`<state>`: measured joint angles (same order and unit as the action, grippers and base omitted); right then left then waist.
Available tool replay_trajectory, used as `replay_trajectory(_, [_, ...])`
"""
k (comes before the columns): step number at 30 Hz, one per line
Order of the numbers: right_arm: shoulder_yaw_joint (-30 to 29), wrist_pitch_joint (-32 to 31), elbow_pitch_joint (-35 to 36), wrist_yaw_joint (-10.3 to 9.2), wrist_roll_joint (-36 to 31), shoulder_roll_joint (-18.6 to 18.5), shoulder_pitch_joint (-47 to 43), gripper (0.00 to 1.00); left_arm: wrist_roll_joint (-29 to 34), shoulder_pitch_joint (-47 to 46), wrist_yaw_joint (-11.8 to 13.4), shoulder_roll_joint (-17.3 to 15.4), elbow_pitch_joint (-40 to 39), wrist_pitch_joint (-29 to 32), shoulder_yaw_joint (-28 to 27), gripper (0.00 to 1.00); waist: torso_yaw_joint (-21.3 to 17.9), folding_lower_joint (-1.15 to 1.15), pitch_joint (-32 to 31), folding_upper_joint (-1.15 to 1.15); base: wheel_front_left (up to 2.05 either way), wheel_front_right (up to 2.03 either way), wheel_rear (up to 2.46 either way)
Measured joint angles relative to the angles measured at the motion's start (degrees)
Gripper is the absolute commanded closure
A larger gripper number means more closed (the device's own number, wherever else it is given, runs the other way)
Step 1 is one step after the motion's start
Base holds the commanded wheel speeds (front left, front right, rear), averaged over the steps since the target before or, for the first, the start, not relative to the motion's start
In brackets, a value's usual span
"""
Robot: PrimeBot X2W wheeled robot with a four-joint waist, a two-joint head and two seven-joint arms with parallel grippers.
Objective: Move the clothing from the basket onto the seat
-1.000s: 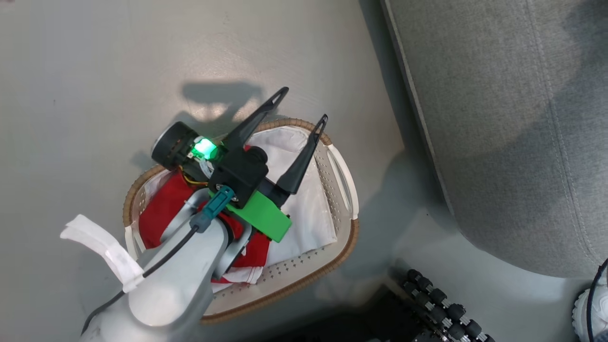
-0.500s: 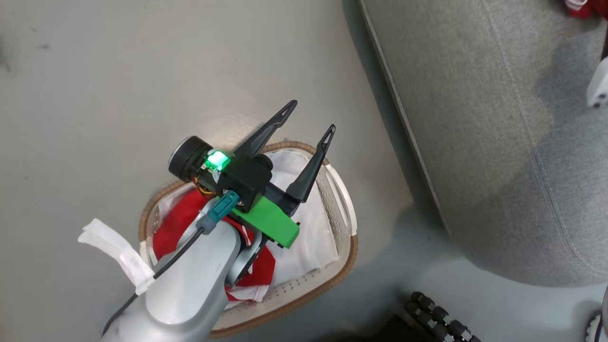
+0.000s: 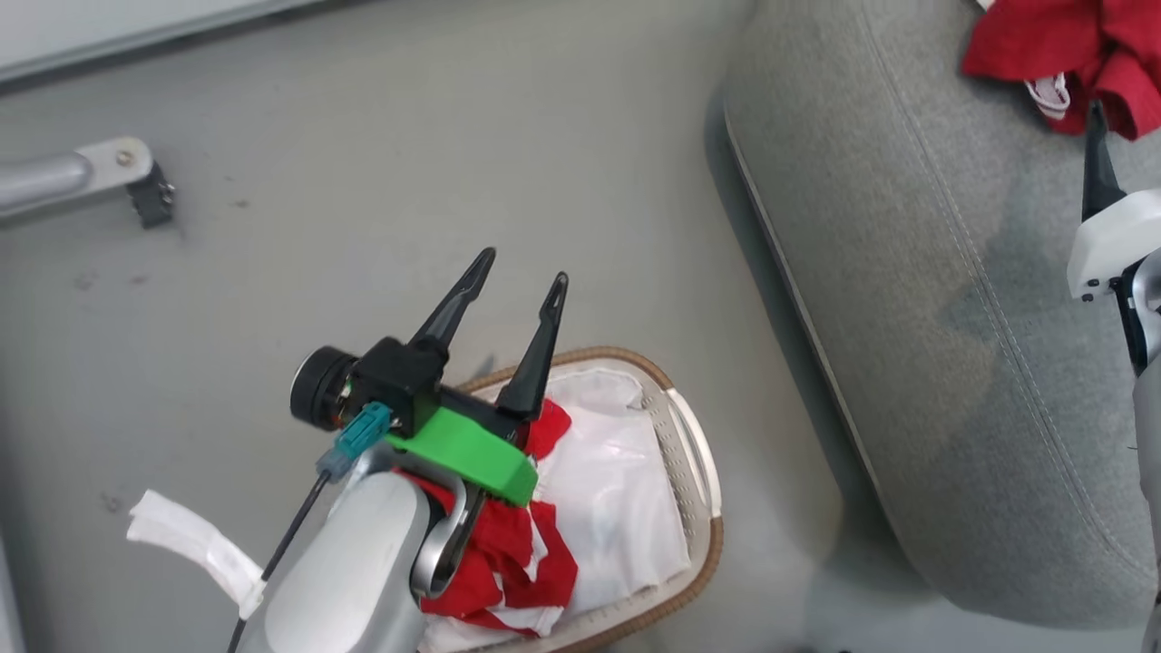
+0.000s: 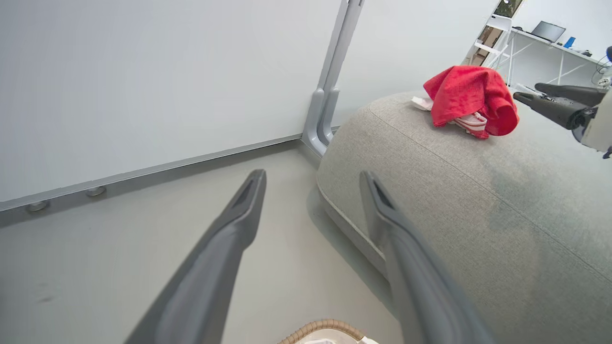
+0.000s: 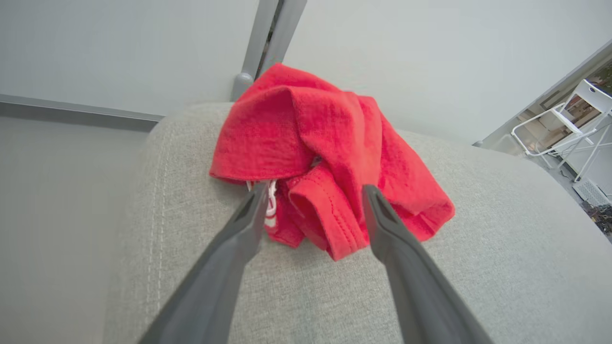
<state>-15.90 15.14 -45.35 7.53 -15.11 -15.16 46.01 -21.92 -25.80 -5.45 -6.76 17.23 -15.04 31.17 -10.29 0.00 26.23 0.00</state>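
On grey floor (image 3: 363, 181), basket (image 3: 691, 462) beside seat (image 3: 907, 363).

Silver forearm (image 3: 345, 571) carries green bracket (image 3: 463, 453) — black fingers (image 3: 535, 358) (teal plug (image 3: 363, 433)).

The seat (image 3: 907, 317) is matt grey woven cloth, coarse-grained, with a stitched seam. At one o'clock in the head view, the red garment (image 3: 1061, 45) is soft, nubbly cloth with a stitched hem. At six o'clock, the basket (image 3: 678, 435) is smooth perforated white plastic under a tan woven rim (image 3: 717, 544). Its liner (image 3: 626, 508) is thin white cloth. The left gripper (image 3: 523, 266) has matt dark plastic fingers (image 3: 453, 308).
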Motion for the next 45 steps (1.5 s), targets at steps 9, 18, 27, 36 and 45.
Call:
replay_trajectory(9, [1.6,0.0,8.5,0.00,2.2,4.3,-6.7,0.00,0.9,8.1,0.0,1.9,-0.5,0.0,-9.3,0.00,5.1,0.00,-8.3,0.00,0.00,0.00,0.00])
replay_trajectory(18, [7.3,0.0,13.4,0.00,6.3,10.8,-15.0,0.00,2.1,15.2,0.9,2.9,-0.9,-0.1,-19.9,0.00,9.5,0.00,-16.1,0.00,0.00,0.00,0.00])
replay_trajectory(27, [13.3,0.0,17.2,-0.01,16.0,12.4,-24.0,0.00,2.8,22.7,0.9,3.7,-1.6,-0.1,-25.9,0.00,12.8,0.00,-21.9,0.00,0.00,0.00,0.00])
replay_trajectory(36, [14.3,0.0,21.0,-0.01,21.8,12.4,-31.5,0.00,1.9,26.1,0.9,3.9,-2.1,-0.1,-25.1,0.00,14.5,0.00,-25.0,0.00,0.00,0.00,0.00])
replay_trajectory(45, [15.4,0.0,23.0,-0.01,21.8,12.4,-35.1,0.00,2.0,26.1,1.0,3.9,-2.1,-0.1,-23.8,0.00,14.2,0.00,-25.5,0.00,0.00,0.00,0.00])
